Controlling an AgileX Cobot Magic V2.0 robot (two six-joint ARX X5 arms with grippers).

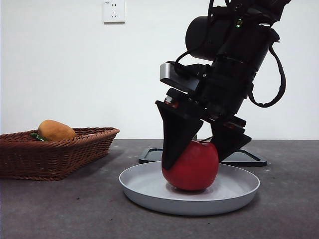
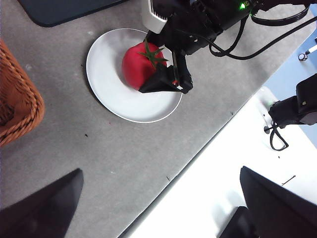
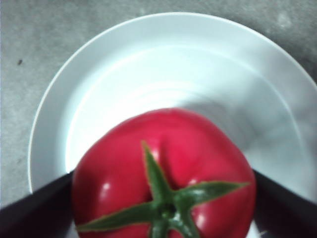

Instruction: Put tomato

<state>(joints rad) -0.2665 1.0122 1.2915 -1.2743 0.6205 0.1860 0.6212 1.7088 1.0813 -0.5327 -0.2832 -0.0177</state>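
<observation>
I see the tomato (image 1: 191, 168) resting on the plate (image 1: 149, 191), stem up, directly under my right end effector (image 1: 197, 149), which has its open jaws on both sides of it, so grip and straight lift seems next; the left end effector (image 2: 158, 208) waits released.

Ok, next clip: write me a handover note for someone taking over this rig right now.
Right end effector: jaws on both sides of the tomato, which sits on the white plate; they look still open around it.
Left end effector: waiting, high and off to the side, jaws apart, holding nothing.
Wicker basket stands to one side with an orange-brown fruit in it.
Done: right jaws are down around the tomato.
Left: close the right jaws, lift the tomato clear.
</observation>
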